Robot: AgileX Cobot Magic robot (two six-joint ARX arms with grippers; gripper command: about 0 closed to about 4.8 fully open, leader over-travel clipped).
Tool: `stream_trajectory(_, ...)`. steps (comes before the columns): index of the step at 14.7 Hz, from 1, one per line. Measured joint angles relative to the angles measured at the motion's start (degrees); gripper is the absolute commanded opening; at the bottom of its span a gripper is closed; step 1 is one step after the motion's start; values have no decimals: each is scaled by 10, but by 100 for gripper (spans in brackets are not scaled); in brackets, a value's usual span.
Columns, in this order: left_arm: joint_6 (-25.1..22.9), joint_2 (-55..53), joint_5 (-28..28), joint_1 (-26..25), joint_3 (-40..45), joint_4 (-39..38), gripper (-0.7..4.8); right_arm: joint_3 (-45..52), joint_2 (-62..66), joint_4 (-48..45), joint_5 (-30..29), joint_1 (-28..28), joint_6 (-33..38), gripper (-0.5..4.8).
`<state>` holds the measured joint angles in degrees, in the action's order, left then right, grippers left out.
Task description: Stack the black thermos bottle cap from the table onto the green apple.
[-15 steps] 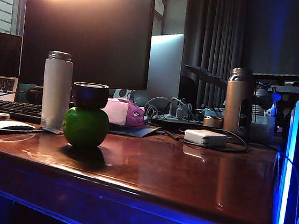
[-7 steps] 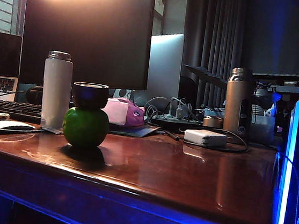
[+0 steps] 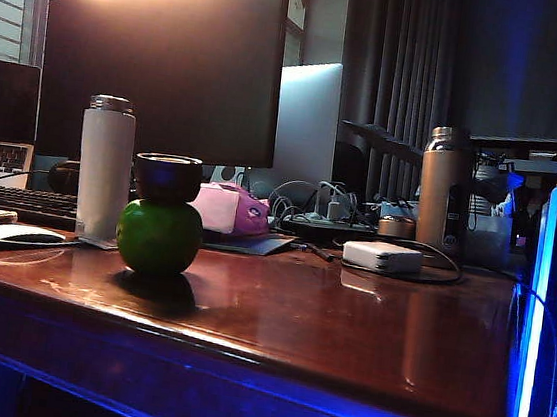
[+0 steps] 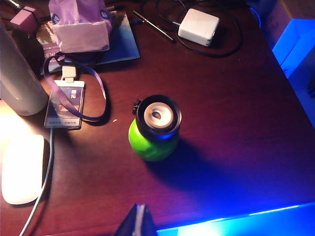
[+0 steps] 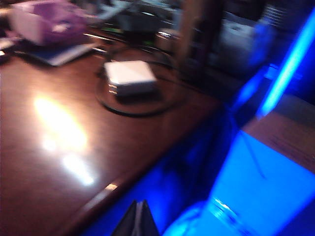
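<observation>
The black thermos bottle cap [image 3: 167, 177] rests upright on top of the green apple [image 3: 159, 238], which stands on the reddish-brown table [image 3: 345, 327] at the left. From above, the left wrist view shows the cap [image 4: 158, 116] open side up on the apple [image 4: 147, 143]. My left gripper [image 4: 140, 219] is shut and empty, held above the table's front edge, well short of the apple. My right gripper [image 5: 138, 216] is shut and empty, off the table's front right corner; that view is blurred. Neither gripper shows in the exterior view.
A white thermos body [image 3: 105, 171], keyboard [image 3: 18, 201] and mouse [image 3: 9, 233] sit at the left. Behind are a monitor [image 3: 165, 55], pink pouch [image 3: 230, 210], white power adapter [image 3: 383, 257] with cable, brown bottle [image 3: 442, 190] and small copper tin [image 3: 396, 226]. A lanyard badge [image 4: 65, 103] lies near the apple.
</observation>
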<state>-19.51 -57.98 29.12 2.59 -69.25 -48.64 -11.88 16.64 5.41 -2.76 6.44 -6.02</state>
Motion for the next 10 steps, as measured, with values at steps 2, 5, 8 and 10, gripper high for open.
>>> stream_trajectory(2,0,0,0,0,0,0,-5,18,-22,1,0,-20,0,-3)
stream_trajectory(5,0,0,0,0,0,0,-5,58,-66,1,2,-29,3,-3)
stream_trajectory(8,0,0,0,0,0,0,-5,101,-118,12,2,-30,38,-3)
stream_trajectory(10,0,0,0,0,0,0,-5,104,-141,68,2,-44,42,-3)
